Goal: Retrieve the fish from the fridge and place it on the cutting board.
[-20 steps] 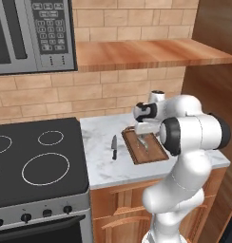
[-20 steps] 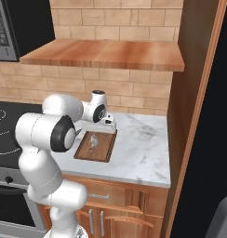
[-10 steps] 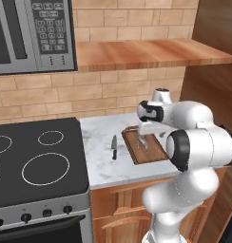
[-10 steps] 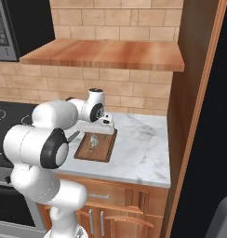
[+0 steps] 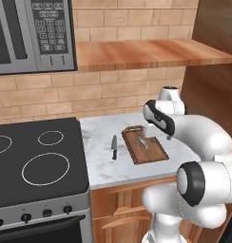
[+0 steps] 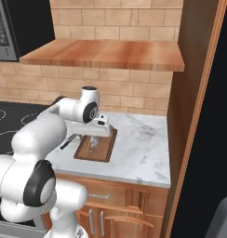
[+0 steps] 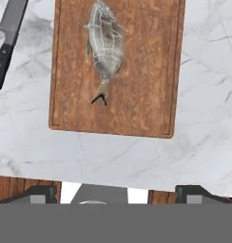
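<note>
The small grey-silver fish (image 7: 106,47) lies flat on the brown wooden cutting board (image 7: 137,95), free of the fingers, its tail toward the board's near edge. In the base views the fish (image 5: 145,141) (image 6: 91,145) rests mid-board on the cutting board (image 5: 156,154) (image 6: 103,151), which sits on the marble counter. My gripper (image 7: 120,194) (image 5: 149,131) (image 6: 93,138) hangs open just above the board with nothing between its fingers. A tall black surface at the far right (image 6: 213,93) looks like the fridge.
A black-handled knife (image 5: 114,146) (image 7: 8,38) lies on the counter left of the board. The black stove top (image 5: 37,161) adjoins the counter on the left. A wooden shelf (image 5: 146,52) and a microwave (image 5: 32,33) hang above. A wooden side panel (image 6: 190,116) bounds the counter on the right.
The arm's elbow has swung round and down toward the cameras while the hand stays above the board. The fish lies still on the board, and the jaws stay wide.
</note>
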{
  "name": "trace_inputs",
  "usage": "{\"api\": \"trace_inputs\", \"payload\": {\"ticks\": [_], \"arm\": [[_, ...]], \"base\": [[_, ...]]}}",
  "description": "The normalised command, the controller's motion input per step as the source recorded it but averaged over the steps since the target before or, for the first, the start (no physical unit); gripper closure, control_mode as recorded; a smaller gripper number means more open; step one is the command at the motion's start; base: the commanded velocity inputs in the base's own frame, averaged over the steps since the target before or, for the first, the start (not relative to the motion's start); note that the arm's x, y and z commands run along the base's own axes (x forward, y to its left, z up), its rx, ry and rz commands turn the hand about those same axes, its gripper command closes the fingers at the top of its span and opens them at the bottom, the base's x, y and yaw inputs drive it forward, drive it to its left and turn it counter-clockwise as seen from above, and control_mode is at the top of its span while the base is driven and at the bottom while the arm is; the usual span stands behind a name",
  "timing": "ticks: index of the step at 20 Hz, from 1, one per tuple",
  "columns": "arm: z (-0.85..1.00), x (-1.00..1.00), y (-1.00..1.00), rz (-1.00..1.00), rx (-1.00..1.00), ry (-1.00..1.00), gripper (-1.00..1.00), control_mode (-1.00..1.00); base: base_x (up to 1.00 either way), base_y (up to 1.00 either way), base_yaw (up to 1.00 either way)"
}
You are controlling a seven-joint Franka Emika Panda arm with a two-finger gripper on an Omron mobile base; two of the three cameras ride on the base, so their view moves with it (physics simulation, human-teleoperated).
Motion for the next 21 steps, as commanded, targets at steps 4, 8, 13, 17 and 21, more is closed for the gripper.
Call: {"api": "trace_inputs", "payload": {"ticks": [4,8,13,17,21], "arm": [[0.38,-0.85,0.00,0.00,0.00,-0.02,-1.00,-1.00],[0.10,-0.57,0.00,0.00,0.00,-0.01,-1.00,-1.00],[0.31,-0.51,0.00,0.00,0.00,0.00,-1.00,-1.00],[0.14,-0.44,0.00,0.00,0.00,0.00,-1.00,-1.00],[-0.01,-0.20,0.15,0.00,0.01,-0.01,-1.00,-1.00]], "base": [[0.00,0.00,0.00],[0.00,0.00,0.00],[0.00,0.00,0.00],[0.00,0.00,0.00],[0.00,0.00,0.00]]}}
